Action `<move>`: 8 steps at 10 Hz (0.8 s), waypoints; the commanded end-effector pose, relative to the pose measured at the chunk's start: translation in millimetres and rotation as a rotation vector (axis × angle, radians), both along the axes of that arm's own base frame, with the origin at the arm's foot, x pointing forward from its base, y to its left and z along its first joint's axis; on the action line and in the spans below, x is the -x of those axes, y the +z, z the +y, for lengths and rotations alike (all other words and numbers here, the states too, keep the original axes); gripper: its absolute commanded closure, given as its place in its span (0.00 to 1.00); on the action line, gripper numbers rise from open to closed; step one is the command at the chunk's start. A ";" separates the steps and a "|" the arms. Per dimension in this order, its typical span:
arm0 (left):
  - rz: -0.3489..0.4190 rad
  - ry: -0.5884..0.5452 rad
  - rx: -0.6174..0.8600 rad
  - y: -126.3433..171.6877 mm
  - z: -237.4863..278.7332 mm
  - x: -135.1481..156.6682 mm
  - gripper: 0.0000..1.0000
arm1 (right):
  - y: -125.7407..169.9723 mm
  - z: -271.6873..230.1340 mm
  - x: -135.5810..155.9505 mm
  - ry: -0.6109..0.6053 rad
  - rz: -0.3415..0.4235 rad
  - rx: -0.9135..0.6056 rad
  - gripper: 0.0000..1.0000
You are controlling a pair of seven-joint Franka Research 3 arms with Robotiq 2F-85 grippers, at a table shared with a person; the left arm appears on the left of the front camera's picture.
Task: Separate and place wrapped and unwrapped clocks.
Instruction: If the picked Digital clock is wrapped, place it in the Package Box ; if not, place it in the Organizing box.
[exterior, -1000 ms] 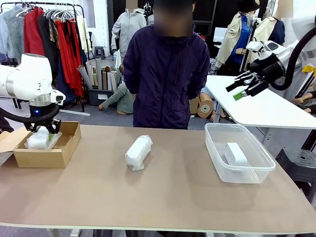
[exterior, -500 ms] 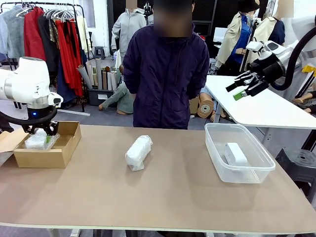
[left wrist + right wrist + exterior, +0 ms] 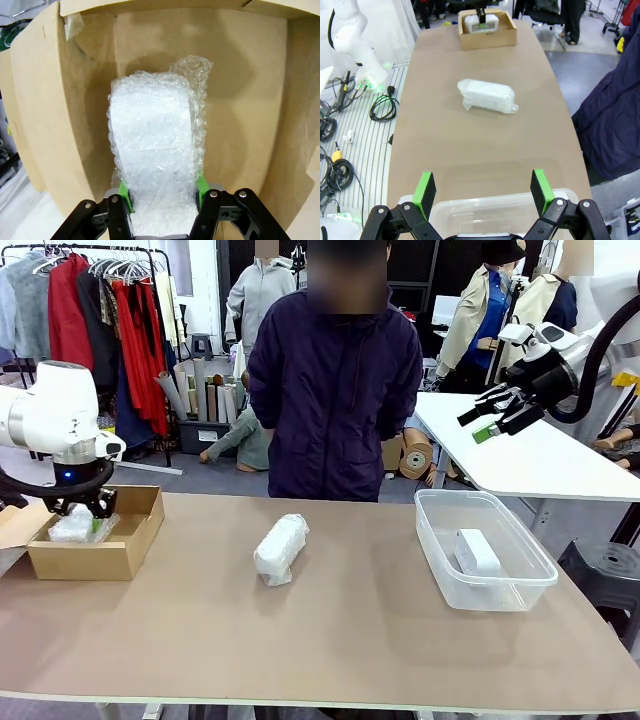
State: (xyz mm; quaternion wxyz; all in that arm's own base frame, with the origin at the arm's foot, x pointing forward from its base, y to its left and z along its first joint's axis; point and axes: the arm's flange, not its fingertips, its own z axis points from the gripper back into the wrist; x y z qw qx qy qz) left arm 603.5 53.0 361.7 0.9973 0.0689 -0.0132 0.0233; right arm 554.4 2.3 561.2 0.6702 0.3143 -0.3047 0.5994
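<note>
- Across the table point(image 3: 350, 640): box point(image 3: 80, 562) at the left end, tub point(image 3: 490, 598) at the right end, well apart.
- In the box: one bundle point(image 3: 150, 145), lengthwise along the floor. Cannot tell whether resting on that floor or lifted just off it.
- Mid-table, between box and tub: second bundle point(image 3: 281, 548), lying loose and touching nothing else.
- In the tub: bare clock point(image 3: 476, 551), lying flat.
- Bundles: probably light, with a hard core under soft, crinkly wrap. Expect some give and a little slip. Best taken across the short width near the middle, never by a loose tail of wrap.
- Bare clock: likely stiff, smooth and more slippery. Best pinched on its two long flat sides.
- Over the box: left gripper point(image 3: 161, 192), pointing straight down from a bent wrist, clamped across the narrow sides of the boxed bundle near one end, with pads point(image 3: 199, 184) sunk into the wrap.
- High above the table's right edge: right gripper point(image 3: 490, 418), spread wide and empty, angled down toward the tub.
</note>
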 end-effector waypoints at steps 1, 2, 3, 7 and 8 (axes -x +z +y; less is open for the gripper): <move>-0.025 -0.024 0.023 5.8 5.4 -3.2 0.37 | 2.1 0.5 1.4 0.003 -0.006 0.000 0.00; -0.027 -0.029 0.033 7.6 5.9 -4.2 0.17 | 2.1 0.5 1.4 0.003 -0.006 0.000 0.00; -0.025 -0.027 0.039 7.5 5.4 -4.4 0.00 | 2.1 0.5 1.4 0.003 -0.006 0.000 0.00; -0.062 -0.046 0.080 29.5 -1.5 -1.6 0.00 | 2.1 0.5 1.4 0.003 -0.006 0.000 0.00; -0.077 -0.044 0.091 38.7 -4.1 -0.2 0.00 | 2.1 0.5 1.4 0.003 -0.006 0.000 0.00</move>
